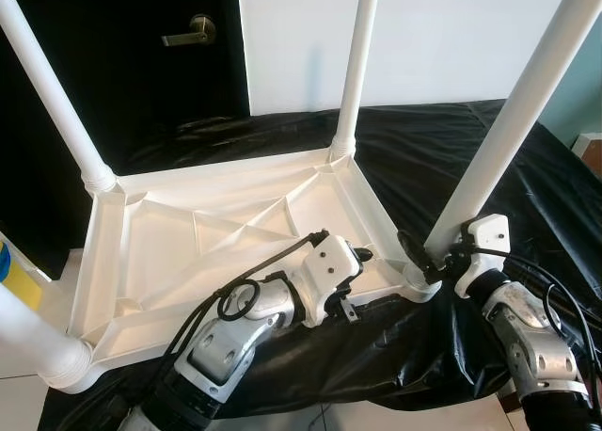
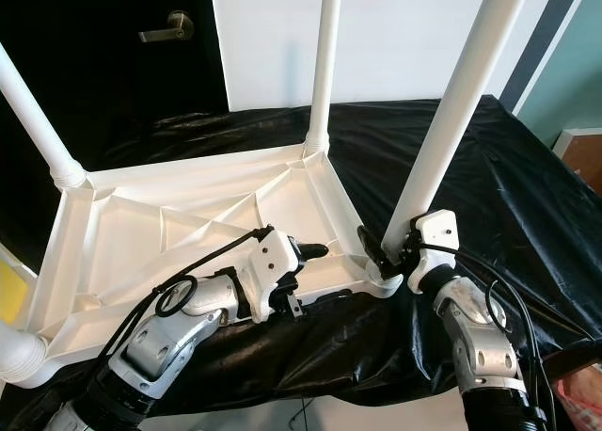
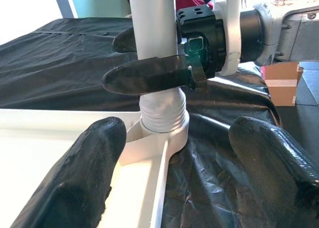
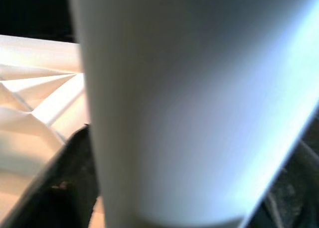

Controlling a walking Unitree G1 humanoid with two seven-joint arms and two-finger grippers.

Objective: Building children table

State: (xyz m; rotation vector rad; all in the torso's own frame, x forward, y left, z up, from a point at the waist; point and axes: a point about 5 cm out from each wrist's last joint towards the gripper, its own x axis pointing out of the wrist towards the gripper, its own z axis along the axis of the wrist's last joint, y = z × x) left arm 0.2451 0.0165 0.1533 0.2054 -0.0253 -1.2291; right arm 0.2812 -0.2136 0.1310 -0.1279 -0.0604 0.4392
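Note:
A white plastic children's table (image 1: pixel 99 262) lies upside down on a black sheet (image 1: pixel 555 196), its ribbed underside facing up. Legs stand at the far left (image 1: pixel 47 92), the far corner (image 1: pixel 356 64) and the near left (image 1: pixel 33 342). My right gripper (image 1: pixel 431 252) is open around the near-right leg (image 1: pixel 513 120), just above its threaded socket (image 3: pixel 162 118); one black finger (image 3: pixel 149 76) crosses the front of the leg. The leg (image 4: pixel 189 103) sits close between the fingers in the right wrist view. My left gripper (image 1: pixel 357 282) is open over the table's near rim, pointing at that same corner without touching it.
A black door with a lever handle (image 1: pixel 193 31) and a white wall stand behind the table. A yellow and blue object (image 1: pixel 9 271) is at the left edge. A cardboard box (image 3: pixel 281 83) sits beyond the sheet on the right. Pale floor tiles (image 1: pixel 19 393) lie below.

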